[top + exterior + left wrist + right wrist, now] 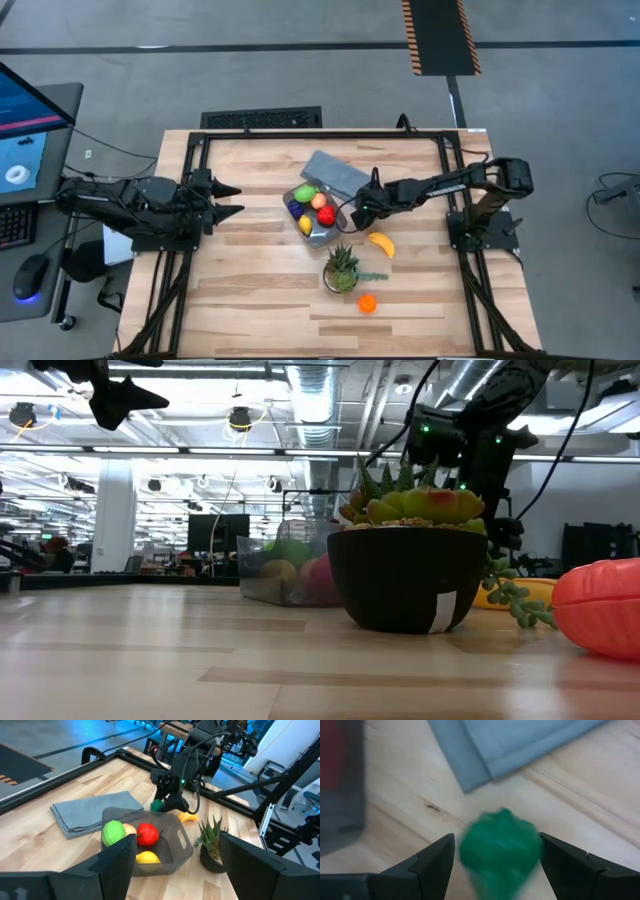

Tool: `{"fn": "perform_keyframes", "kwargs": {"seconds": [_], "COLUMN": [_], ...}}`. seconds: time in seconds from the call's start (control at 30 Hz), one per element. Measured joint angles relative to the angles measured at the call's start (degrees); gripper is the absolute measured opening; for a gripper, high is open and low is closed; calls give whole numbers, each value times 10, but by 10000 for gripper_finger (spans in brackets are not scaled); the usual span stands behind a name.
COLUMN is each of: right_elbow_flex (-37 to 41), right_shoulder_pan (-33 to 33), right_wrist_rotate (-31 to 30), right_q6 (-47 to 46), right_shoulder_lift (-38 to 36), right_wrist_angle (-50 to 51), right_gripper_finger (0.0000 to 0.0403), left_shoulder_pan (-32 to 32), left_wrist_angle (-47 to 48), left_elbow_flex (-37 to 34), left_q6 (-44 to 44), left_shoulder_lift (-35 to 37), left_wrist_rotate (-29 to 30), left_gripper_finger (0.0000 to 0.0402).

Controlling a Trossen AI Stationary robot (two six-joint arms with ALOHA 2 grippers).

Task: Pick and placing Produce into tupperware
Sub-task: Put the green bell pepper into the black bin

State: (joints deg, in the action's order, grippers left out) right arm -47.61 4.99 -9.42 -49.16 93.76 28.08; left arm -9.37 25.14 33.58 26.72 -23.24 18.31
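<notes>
Here the right tool [495, 855] brackets a blurred green piece [501, 851].

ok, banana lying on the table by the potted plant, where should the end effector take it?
Probably mid-body on the banana, straight down from above. It lies flat on the table, long and curved, so closing across its narrow width fits best. The potted plant stands close beside it, so a side approach looks crowded.
</notes>
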Motion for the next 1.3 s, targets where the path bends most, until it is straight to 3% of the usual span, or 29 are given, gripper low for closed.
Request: {"fn": "perform_keyframes", "kwargs": {"seconds": [0.23,0.63,1.07,1.3], "right_elbow_flex": [-2,-3,-39,-49], "right_shoulder_pan": [0,-1,-5,-5], "right_wrist_rotate": [1,5,1,-13], "right_q6": [-3,-3,16,17], "right_shoulder_lift": [4,-5,-21,-66], "right_wrist_angle": [5,18,45,55], "right_gripper_finger": [294,218,219,220], "left_shoulder_pan": [0,0,0,0], "left_wrist_angle": [0,0,0,0], "left_elbow_flex": [0,0,0,0], "left_q6": [1,1,1,1], "left_shoulder_lift": [0,0,0,0], "left_wrist_rotate": [0,1,1,1], "left_gripper_finger": [269,269,269,269]}}
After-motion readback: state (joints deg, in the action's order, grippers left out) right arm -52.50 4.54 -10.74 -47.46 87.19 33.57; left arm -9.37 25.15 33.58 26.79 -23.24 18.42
